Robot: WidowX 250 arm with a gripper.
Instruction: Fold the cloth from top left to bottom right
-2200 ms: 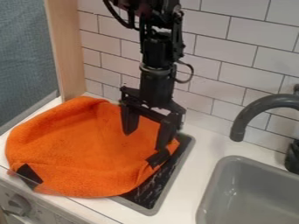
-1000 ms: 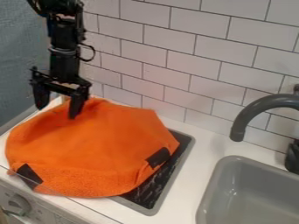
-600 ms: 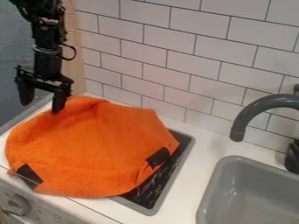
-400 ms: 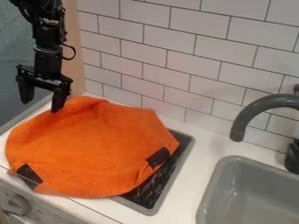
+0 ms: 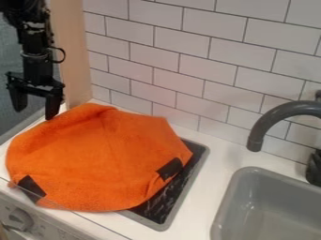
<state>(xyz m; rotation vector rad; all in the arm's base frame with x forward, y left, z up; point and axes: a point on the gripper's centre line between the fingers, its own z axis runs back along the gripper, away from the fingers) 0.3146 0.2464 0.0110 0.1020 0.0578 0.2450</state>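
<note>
At the far left, you are looking at a blue-grey panel (image 5: 9,61) that is standing behind the work surface. In front of it, your gripper (image 5: 35,114) is hanging from the arm, pointing down near the upper left edge of the cloth (image 5: 100,159). Its two fingers are standing wide apart, and they are holding nothing between them. The right-hand fingertip in the view is hanging just beside the cloth's edge; you cannot tell whether it is touching.

Below, at the lower left, a round knob (image 5: 20,219) is sitting on the front face of the toy kitchen. A pale wooden post (image 5: 72,56) is rising just right of the gripper.

Your orange cloth is lying spread over the left part of the white counter (image 5: 213,159) and is covering much of the black stove top (image 5: 175,187). It is bunching into a raised ridge at its top left. One black patch (image 5: 31,188) is marking its lower left edge, and another black patch (image 5: 170,168) is marking its right side. The stove top is showing along the cloth's lower right, with a grey rim around it.

Behind, the white tiled wall (image 5: 188,61) is running across to the right. There, a dark grey faucet (image 5: 276,115) is arching over the grey sink (image 5: 276,201).
</note>
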